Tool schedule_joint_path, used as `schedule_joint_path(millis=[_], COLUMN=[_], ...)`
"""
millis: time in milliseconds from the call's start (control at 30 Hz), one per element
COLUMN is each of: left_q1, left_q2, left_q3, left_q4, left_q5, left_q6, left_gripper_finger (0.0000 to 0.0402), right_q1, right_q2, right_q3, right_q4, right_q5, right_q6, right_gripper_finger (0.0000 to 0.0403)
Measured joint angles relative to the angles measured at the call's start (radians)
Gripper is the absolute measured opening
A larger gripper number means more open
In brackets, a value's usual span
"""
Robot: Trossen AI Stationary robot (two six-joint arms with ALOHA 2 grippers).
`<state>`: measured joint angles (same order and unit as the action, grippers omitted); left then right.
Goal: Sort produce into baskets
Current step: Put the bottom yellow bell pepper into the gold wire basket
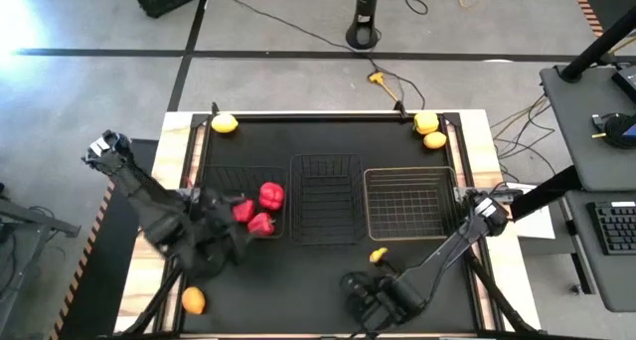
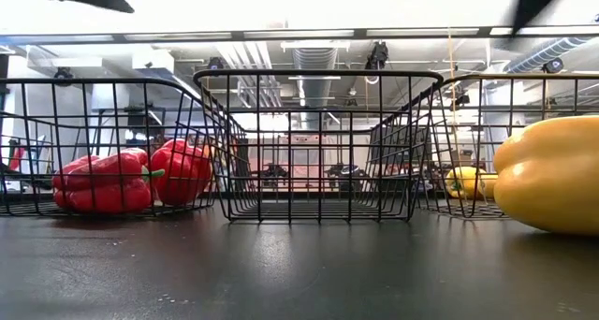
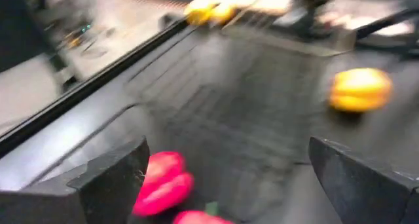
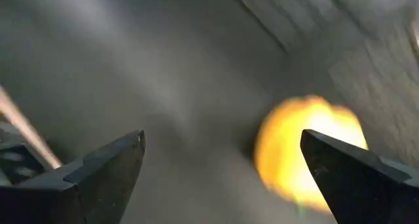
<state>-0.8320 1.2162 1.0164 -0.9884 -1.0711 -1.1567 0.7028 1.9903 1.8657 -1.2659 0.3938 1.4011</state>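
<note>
Right gripper (image 1: 370, 280): was seen low at the near edge of the tabletop (image 1: 328, 265), its fingers (image 4: 98, 175) spread wide and holding nothing; a yellow bell pepper (image 1: 379, 254) lay on the bare tabletop just ahead of it, in front of the pale wire basket.

Orange fruit (image 1: 194, 300): was found at the near left corner, on the black surface beside the pale wooden edge, well apart from the baskets.

Left gripper (image 1: 231, 243): was positioned at the near rim of the left black basket (image 1: 214, 181), fingers (image 3: 111, 181) held wide apart, nothing between them; red peppers showed just beyond the fingertips in the left wrist view.

Red bell peppers (image 1: 260, 209): three were counted inside the left black basket, clustered toward its right side and close together; in the low view two could be made out, side by side on the basket floor.

Middle black basket (image 1: 326, 166): was set between the other two, close beside each.

Pale wire basket (image 1: 409, 176): was placed on the right.

Lemon-like fruit (image 1: 225, 124): one was lying at the far left corner of the tabletop.

Yellow pieces (image 1: 429, 131): two were seen together at the far right corner, touching or nearly so; which kind each was could not be told.
</note>
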Motion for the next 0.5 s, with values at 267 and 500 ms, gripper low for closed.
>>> schedule_joint_path(millis=[267, 500], left_q1=[-0.266, -0.31], left_q2=[0.088, 0.192], left_q3=[-0.013, -0.013], left_q4=[0.184, 0.249], left_q5=[-0.098, -0.125], left_q6=[-0.002, -0.007], left_gripper_finger=[0.0397, 0.0397], right_q1=[0.076, 0.051], right_q2=[0.009, 0.009], right_q3=[-0.104, -0.148], right_q4=[-0.021, -0.067], right_q5=[-0.078, 0.027], right_q6=[0.388, 0.426], right_gripper_finger=[0.0398, 0.0398])
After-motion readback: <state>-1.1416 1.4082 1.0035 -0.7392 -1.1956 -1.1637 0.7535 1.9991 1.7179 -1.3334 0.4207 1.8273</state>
